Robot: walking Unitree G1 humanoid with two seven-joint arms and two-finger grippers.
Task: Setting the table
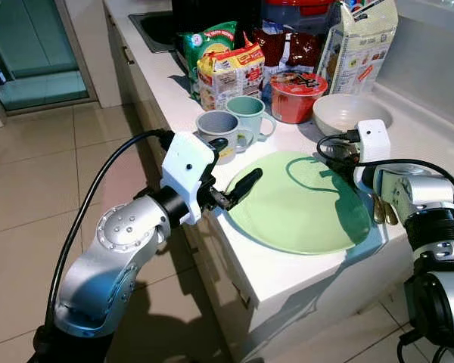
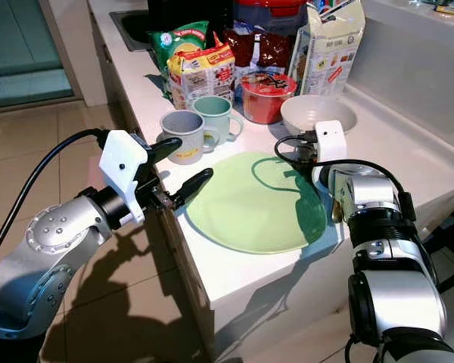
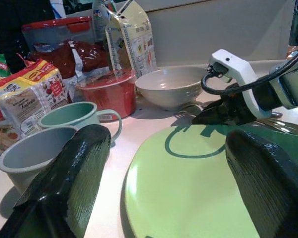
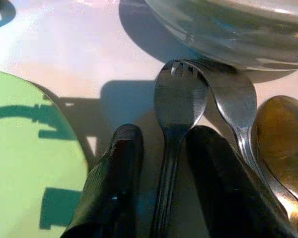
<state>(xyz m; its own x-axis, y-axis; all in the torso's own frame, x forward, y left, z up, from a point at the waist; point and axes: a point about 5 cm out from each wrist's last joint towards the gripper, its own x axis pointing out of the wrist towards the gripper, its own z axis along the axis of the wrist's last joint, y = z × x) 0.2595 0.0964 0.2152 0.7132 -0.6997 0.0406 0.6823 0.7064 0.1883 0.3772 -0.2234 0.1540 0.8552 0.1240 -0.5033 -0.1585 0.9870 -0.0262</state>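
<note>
Straddling the handle of a silver metal fork lying on the white bench, right end effector with fingers parted around it, second fork and spoon alongside, left end effector spread wide at the round pale green plate's edge, grey mug and white bowl behind.

Counter layout, plate central near front edge.
Plate lies on the counter. Behind it to the left stand two mugs, side by side; behind it to the right, a bowl. A noodle cup sits between mugs and bowl, packets and a carton further back. Forks and a spoon lie right of the plate, before the bowl.
</note>
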